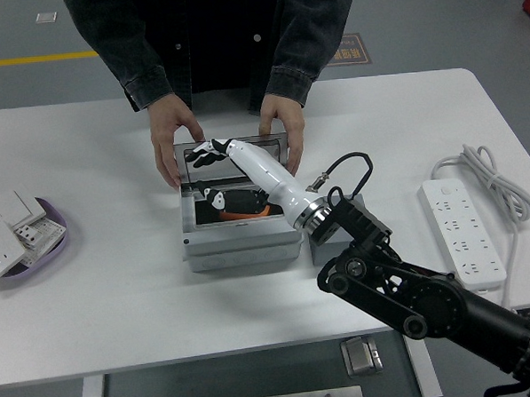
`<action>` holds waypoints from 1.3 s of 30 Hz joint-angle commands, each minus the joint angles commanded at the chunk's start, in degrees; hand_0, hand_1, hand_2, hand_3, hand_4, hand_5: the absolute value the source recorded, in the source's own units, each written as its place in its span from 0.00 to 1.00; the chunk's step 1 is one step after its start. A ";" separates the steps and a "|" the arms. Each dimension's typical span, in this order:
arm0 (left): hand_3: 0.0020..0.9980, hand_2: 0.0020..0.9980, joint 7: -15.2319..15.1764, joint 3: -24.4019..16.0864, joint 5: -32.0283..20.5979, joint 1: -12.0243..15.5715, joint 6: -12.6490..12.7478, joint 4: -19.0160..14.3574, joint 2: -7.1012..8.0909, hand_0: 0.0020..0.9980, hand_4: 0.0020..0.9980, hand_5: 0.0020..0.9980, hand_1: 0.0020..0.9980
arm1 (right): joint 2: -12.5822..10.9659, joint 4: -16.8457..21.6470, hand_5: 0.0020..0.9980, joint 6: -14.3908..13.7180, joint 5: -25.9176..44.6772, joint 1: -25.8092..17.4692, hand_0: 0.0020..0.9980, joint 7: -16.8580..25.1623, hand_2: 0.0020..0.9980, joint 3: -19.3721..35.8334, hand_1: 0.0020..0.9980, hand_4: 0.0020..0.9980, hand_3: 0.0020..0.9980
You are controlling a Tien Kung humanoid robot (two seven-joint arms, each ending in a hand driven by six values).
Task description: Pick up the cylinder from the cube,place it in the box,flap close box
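An orange cylinder [245, 205] lies inside the open grey box [241, 251] at the table's middle. My right hand [209, 166], white with black joints, reaches over the box. Its fingers [206, 152] are spread against the top edge of the upright lid [264, 150], its thumb hangs lower over the box, and it holds nothing. A person at the far side steadies the box with one hand [171, 141] on its left back corner and the other hand [281, 131] on its right. The grey cube [354, 208] stands right of the box, mostly hidden behind my wrist.
A white power strip [462, 233] with a coiled cable [478, 165] lies at the right. A purple tray [52, 248] with white switch plates sits at the left edge. My black right arm [412, 293] crosses the near right of the table.
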 joint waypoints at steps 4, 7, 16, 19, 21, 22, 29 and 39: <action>0.61 0.56 0.01 -0.11 0.25 -0.12 -0.06 0.00 0.10 0.60 0.67 0.28 0.59 | -1.11 -0.45 0.08 0.22 4.74 2.88 0.66 -0.86 0.62 0.94 0.62 0.59 0.67; 0.60 0.56 0.02 -0.10 0.35 -0.11 -0.09 0.00 0.12 0.60 0.67 0.28 0.59 | -1.52 -2.35 0.09 0.44 6.99 5.22 0.62 -1.15 0.62 1.07 0.61 0.59 0.67; 0.60 0.56 0.09 0.03 0.23 -0.20 -0.04 0.00 0.04 0.60 0.67 0.28 0.59 | -1.87 -10.73 0.10 0.69 11.51 9.00 0.62 -0.89 0.62 -3.48 0.61 0.59 0.67; 0.60 0.56 0.09 0.00 0.23 -0.22 0.00 0.00 0.02 0.60 0.67 0.28 0.59 | -2.68 -11.13 0.12 0.91 11.43 8.76 0.61 -1.28 0.62 -5.58 0.61 0.60 0.67; 0.60 0.56 0.08 0.06 0.17 -0.21 0.01 0.00 -0.02 0.60 0.67 0.28 0.59 | -3.36 -10.70 0.12 1.07 10.68 8.42 0.61 -1.70 0.62 -6.57 0.61 0.60 0.67; 0.60 0.56 0.07 0.09 0.13 -0.20 0.01 0.00 -0.05 0.60 0.67 0.28 0.59 | -3.71 -10.35 0.12 1.13 10.24 8.24 0.61 -1.91 0.62 -6.89 0.61 0.60 0.67; 0.60 0.56 -0.27 0.73 -0.78 0.10 0.14 0.00 -0.03 0.60 0.67 0.28 0.59 | -8.57 -3.02 0.13 1.36 2.33 6.49 0.61 -6.89 0.62 -7.40 0.60 0.60 0.67; 0.60 0.56 -1.43 2.25 -2.42 0.25 0.13 0.00 0.12 0.60 0.67 0.28 0.59 | -11.21 4.73 0.14 3.87 -5.41 3.63 0.61 -12.39 0.61 -10.07 0.60 0.60 0.67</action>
